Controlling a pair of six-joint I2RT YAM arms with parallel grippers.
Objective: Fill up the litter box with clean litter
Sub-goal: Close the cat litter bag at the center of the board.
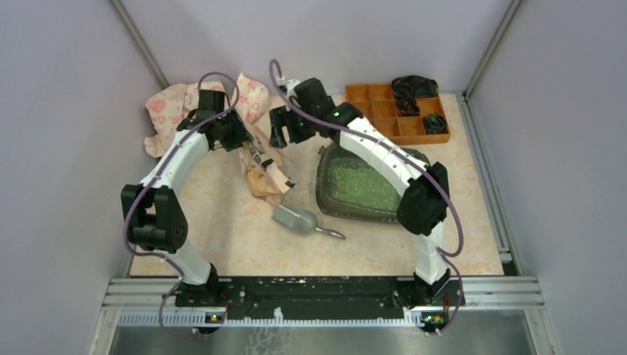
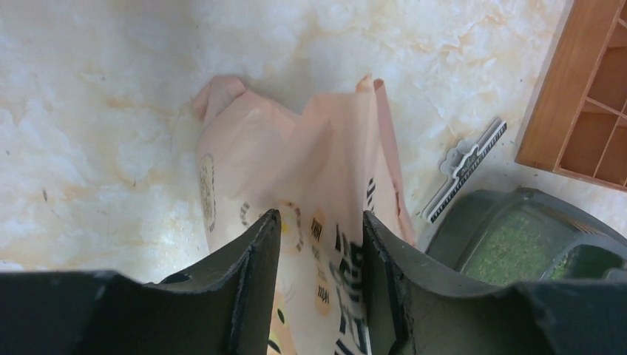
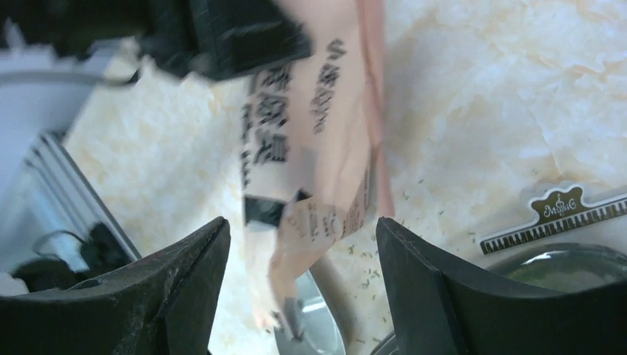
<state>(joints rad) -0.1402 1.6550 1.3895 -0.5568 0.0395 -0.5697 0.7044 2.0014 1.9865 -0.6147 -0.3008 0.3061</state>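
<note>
The dark litter box [image 1: 323,194] lies right of centre, with light-green clean litter [image 1: 358,185] in it; it also shows in the left wrist view [image 2: 473,222] with the litter [image 2: 510,244]. My left gripper [image 1: 231,134] is closing on the top of the peach printed paper bag [image 1: 260,166], which hangs between its fingers [image 2: 316,222] down to the table [image 2: 296,155]. My right gripper [image 1: 285,132] is open and empty [image 3: 303,229], just right of the bag [image 3: 310,126] and above the table. The left gripper [image 3: 222,29] shows at the top of the right wrist view.
A grey metal scoop [image 1: 296,220] lies below the bag's lower end, also seen in the right wrist view [image 3: 318,325]. An orange organiser tray [image 1: 395,111] stands at the back right. A pink floral cloth [image 1: 170,111] lies back left. A keyboard-print clip [image 3: 554,214] lies beside the box.
</note>
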